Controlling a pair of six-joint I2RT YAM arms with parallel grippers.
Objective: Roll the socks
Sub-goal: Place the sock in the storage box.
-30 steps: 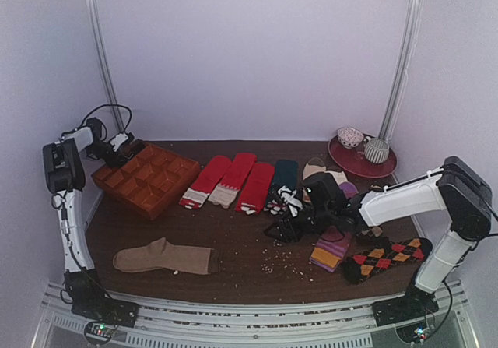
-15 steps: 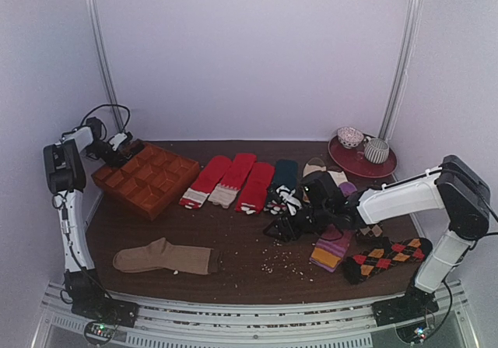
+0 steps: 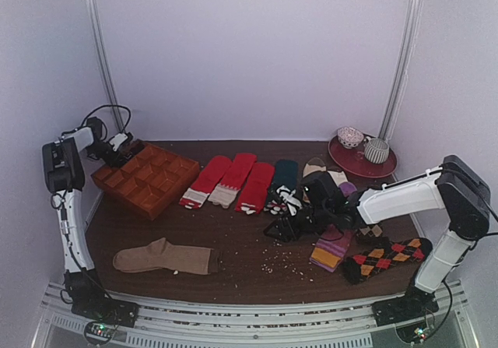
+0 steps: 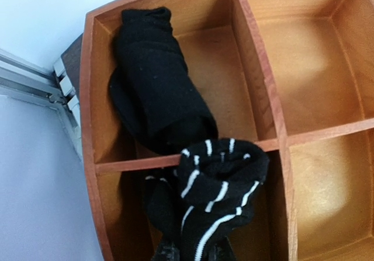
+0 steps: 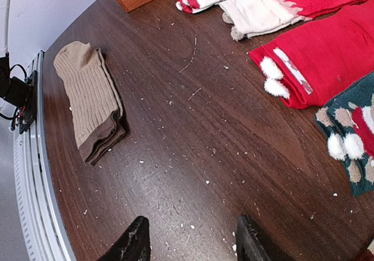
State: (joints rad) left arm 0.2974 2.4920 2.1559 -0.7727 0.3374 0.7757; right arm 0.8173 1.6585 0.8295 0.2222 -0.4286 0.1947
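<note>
Grip on your left end effector [image 4: 193, 254] looks narrow and closed, pinching the loose end of the striped sock [image 4: 221, 182], whose rolled bundle sits just beyond the tips at 12 o'clock. The roll hangs over the divider between two corner compartments of the tray [image 4: 87, 97], not yet settled into either. The next compartment toward 12 o'clock holds a black roll [image 4: 155, 91] that shows no stripes. Expect the sock to be light, soft and springy. The knit will likely unroll if you let go while it straddles the divider, so keep hold at the outer wrap where the cuff folds over, and release only once it is low in one cell. Your right end effector [image 5: 191, 243] is spread wide with nothing between the tips, hovering over the crumb-strewn surface [image 5: 193, 144]. The tan sock [image 5: 90, 97] lies toward 10 o'clock in its wrist view and the red socks [image 5: 327, 68] toward 2 o'clock. Against the view from a second ago, your left arm has drawn slightly toward 9 o'clock at the tray's far corner. The right arm has barely shifted.
</note>
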